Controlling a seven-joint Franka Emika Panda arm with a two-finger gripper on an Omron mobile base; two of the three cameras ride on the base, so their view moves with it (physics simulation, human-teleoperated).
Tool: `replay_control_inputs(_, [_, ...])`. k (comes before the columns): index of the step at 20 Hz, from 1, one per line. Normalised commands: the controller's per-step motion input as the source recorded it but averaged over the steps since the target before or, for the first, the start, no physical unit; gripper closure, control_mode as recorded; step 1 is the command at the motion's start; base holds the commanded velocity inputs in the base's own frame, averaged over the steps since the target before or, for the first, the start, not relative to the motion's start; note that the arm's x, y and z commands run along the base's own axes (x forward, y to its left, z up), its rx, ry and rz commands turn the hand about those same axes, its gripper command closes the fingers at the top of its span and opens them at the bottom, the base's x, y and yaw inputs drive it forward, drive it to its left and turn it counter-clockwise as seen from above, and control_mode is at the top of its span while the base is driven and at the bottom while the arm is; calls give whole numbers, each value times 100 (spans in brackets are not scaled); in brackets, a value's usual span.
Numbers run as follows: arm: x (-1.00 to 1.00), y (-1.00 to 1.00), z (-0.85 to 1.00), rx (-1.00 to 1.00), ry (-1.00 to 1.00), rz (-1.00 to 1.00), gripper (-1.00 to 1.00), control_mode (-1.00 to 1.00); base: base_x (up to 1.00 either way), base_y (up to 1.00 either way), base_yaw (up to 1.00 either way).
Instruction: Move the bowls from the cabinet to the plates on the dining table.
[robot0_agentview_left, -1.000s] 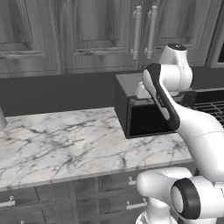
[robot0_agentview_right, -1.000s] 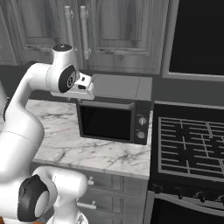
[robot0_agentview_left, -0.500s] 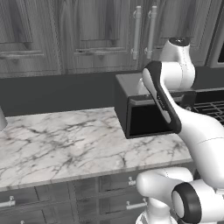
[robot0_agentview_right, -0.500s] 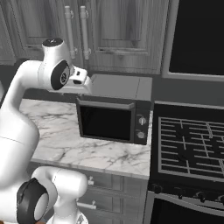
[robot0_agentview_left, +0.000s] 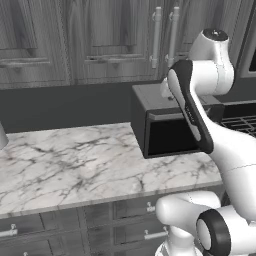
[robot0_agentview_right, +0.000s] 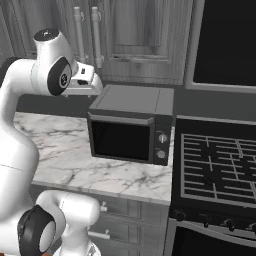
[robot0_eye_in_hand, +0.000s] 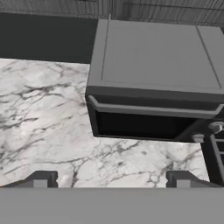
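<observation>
The cabinet (robot0_agentview_left: 115, 40) hangs on the wall above the counter, its dark wood-grain doors shut, with long bar handles (robot0_agentview_left: 156, 37) side by side. It also shows in the right base view as the cabinet (robot0_agentview_right: 135, 35). The bowls are hidden behind the shut doors. The plates and the dining table are out of view. My gripper (robot0_eye_in_hand: 110, 180) is open, its fingertips (robot0_eye_in_hand: 40, 179) wide apart with nothing between them. It hangs over the marble counter, in front of and above the microwave. In the right base view the hand (robot0_agentview_right: 86, 75) sits just below the cabinet handles (robot0_agentview_right: 95, 35).
A black microwave (robot0_agentview_right: 131, 129) stands on the marble counter (robot0_agentview_left: 70, 160), beside a black stove (robot0_agentview_right: 217, 165) on the right. Low drawers (robot0_agentview_left: 75, 225) run under the counter. A dark oven panel (robot0_agentview_right: 225, 40) fills the wall at upper right.
The hand has risen toward the cabinet handles and the jaws have spread wide. The base and the microwave have stayed put.
</observation>
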Motion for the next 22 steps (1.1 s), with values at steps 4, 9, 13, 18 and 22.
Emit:
replay_control_inputs(4, [-3,-5,44,-3,-10,1,-100,-100,0,0,0])
replay_control_inputs(9, [0,-6,41,-4,-14,1,-100,-100,0,0,0])
replay_control_inputs(13, [3,-6,37,-3,-15,2,-100,-100,0,0,0])
replay_control_inputs(18, [13,-4,25,0,-14,4,-100,-100,0,0,0])
replay_control_inputs(22, [17,-1,19,0,-16,5,-100,-100,0,0,0])
